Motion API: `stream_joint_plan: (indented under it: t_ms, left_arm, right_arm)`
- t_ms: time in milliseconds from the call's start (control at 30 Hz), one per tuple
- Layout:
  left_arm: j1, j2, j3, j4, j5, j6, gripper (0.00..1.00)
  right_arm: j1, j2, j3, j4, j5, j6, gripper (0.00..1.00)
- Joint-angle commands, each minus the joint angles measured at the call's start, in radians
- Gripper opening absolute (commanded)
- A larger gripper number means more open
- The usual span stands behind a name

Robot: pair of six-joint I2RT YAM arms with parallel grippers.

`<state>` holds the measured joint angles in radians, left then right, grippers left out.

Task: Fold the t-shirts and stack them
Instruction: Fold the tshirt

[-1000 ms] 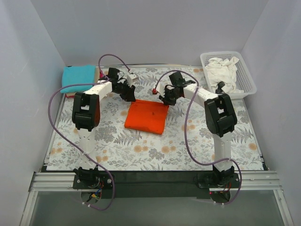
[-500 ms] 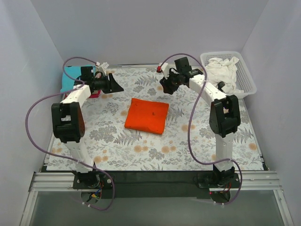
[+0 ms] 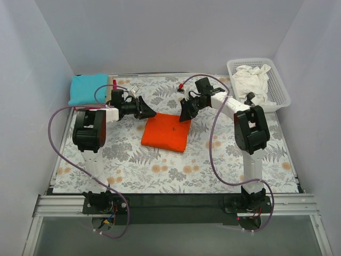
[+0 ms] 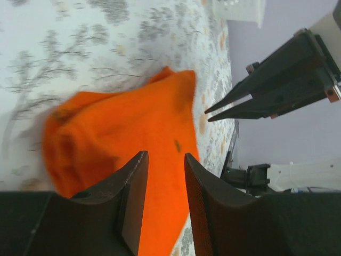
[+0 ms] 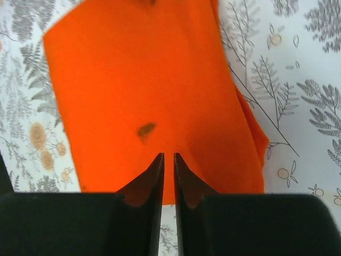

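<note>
A bright orange t-shirt lies folded into a rectangle in the middle of the floral cloth; it also shows in the left wrist view and the right wrist view. My left gripper hovers at the shirt's back left corner, jaws a little apart and empty. My right gripper hovers at its back right edge, jaws nearly together and empty. A folded teal t-shirt lies at the back left. A crumpled white t-shirt is in the basket. The crimson shirt is just visible beside the teal one.
A white lattice basket stands at the back right. The grey floral cloth covers the table. Purple cables loop from both arms. White walls close in the left, back and right sides.
Both arms have swung back in from the rear corners toward the orange shirt. The left gripper came from the teal shirt, the right from near the basket. The orange shirt has not moved.
</note>
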<state>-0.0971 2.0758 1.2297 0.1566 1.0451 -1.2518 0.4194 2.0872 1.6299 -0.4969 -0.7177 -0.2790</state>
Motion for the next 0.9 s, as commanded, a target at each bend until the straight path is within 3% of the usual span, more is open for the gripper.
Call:
stream_joint_plan:
  t_ms: [0, 167, 267, 367, 467, 567, 800, 867]
  left_arm:
    - [0.013, 0.078, 0.028, 0.159, -0.031, -0.130, 0.32]
    - [0.014, 0.193, 0.074, 0.138, -0.105, -0.150, 0.31]
    - [0.016, 0.185, 0.105, 0.100, -0.100, -0.104, 0.31]
    - [0.022, 0.087, 0.145, 0.009, -0.116, -0.008, 0.36]
    - [0.028, -0.043, 0.131, -0.096, -0.093, 0.119, 0.41]
    - [0.085, -0.186, 0.051, -0.112, -0.089, 0.120, 0.44]
    - [0.279, -0.410, -0.110, -0.137, -0.195, 0.089, 0.46]
    - [0.299, -0.474, -0.177, -0.137, -0.238, 0.083, 0.49]
  right_arm:
    - [-0.034, 0.054, 0.041, 0.003, 0.007, -0.006, 0.16]
    - [-0.074, 0.183, 0.140, -0.015, 0.075, -0.075, 0.15]
    - [-0.114, 0.255, 0.240, -0.032, 0.101, -0.104, 0.15]
    - [-0.151, 0.290, 0.361, -0.058, 0.138, -0.112, 0.16]
    - [-0.153, 0.246, 0.438, -0.058, 0.141, -0.097, 0.29]
    - [-0.107, 0.151, 0.438, -0.052, 0.254, -0.049, 0.36]
    - [0.178, 0.031, 0.381, 0.012, 0.627, 0.010, 0.40]
    - [0.226, 0.065, 0.409, 0.017, 0.670, 0.018, 0.51]
